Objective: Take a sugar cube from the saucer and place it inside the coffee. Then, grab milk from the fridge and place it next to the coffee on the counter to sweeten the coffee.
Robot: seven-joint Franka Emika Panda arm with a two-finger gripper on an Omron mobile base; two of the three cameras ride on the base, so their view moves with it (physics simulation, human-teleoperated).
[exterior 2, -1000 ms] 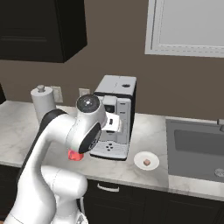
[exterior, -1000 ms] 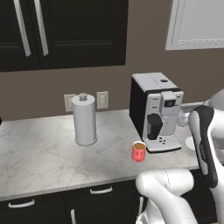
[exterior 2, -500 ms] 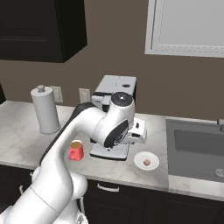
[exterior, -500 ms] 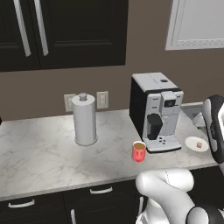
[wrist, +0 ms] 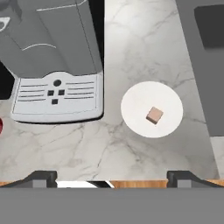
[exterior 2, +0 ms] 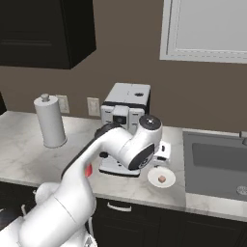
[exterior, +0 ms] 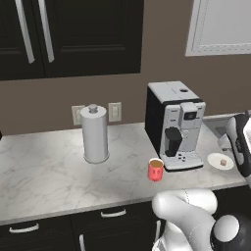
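Sugar cube (wrist: 154, 115) lies on saucer (wrist: 135, 120), slightly off centre, on marble counter (exterior: 44, 171) just beside coffee machine (exterior: 175, 124) base, sink side. Red coffee mug (exterior: 156, 169) by machine's other front corner. Gripper (wrist: 112, 177) above saucer, fingers (wrist: 40, 177) wide apart, holding nothing.

coffee (wrist: 1, 126) cut by edge, arm hiding it

Counter layout around the coffee machine

On the counter (exterior: 44, 176), the coffee (exterior: 155, 169) stands just left of the coffee machine (exterior: 174, 125); the saucer (exterior: 220, 161) lies to its right (a sugar cube (wrist: 154, 115) on it), paper-towel holder (exterior: 94, 133) well left, sink (exterior 2: 217, 164) far right.
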